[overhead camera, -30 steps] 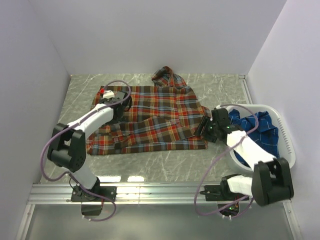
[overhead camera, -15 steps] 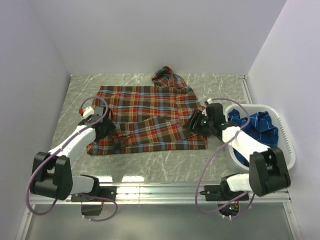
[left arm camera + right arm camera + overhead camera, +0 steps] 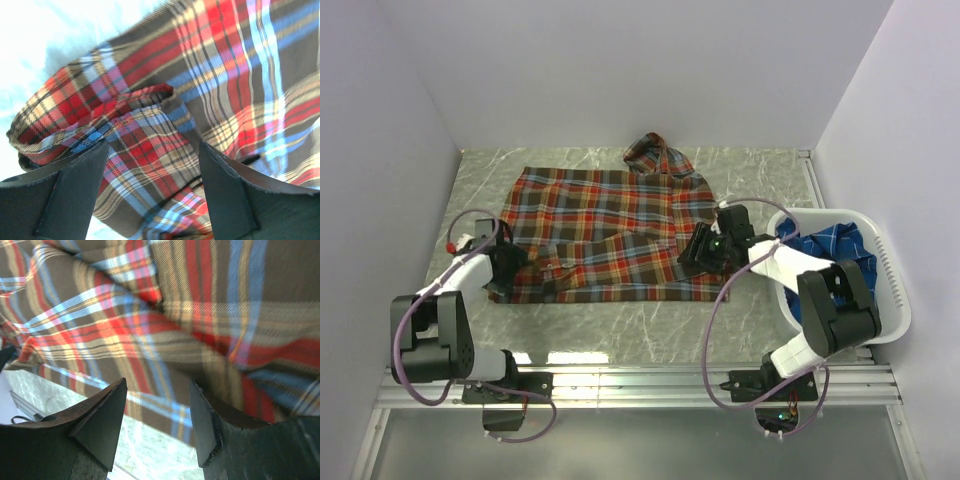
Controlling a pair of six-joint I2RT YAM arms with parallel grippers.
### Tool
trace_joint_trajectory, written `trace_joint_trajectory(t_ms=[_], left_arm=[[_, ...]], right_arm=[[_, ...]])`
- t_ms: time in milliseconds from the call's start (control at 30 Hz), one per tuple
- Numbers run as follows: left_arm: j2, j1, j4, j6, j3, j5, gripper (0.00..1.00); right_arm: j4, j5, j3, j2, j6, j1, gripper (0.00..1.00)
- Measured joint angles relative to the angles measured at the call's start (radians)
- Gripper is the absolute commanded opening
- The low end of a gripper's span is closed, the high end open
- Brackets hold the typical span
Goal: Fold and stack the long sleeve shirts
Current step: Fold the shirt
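Fold of red-orange shirt (image 3: 235, 75) sits inside wide-open, empty left end effector (image 3: 152, 150); right end effector (image 3: 157, 385) likewise, but only part open; pinch all layers.

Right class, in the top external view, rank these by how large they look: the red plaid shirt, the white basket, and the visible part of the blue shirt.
1. red plaid shirt, spread out flat
2. white basket
3. blue shirt, only partly showing inside the basket
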Motion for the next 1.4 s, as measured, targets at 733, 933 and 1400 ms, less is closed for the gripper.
trace_joint_trajectory(t_ms=[733,933,1400], left_arm=[[-0.145,0.150,-0.033,0.031,0.003,0.094,0.74],[-0.008,0.150,0.010,0.019,0.002,0.113,0.74],[0.039,0.151,0.067,-0.035,0.016,0.112,0.75]], right_arm=[[-0.108,-0.237,0.307,0.153,-0.143,0.327,0.53],[-0.193,-0.272,0.346,0.288,-0.188,0.367,0.49],[-0.243,-0.271,0.165,0.254,-0.204,0.250,0.48]])
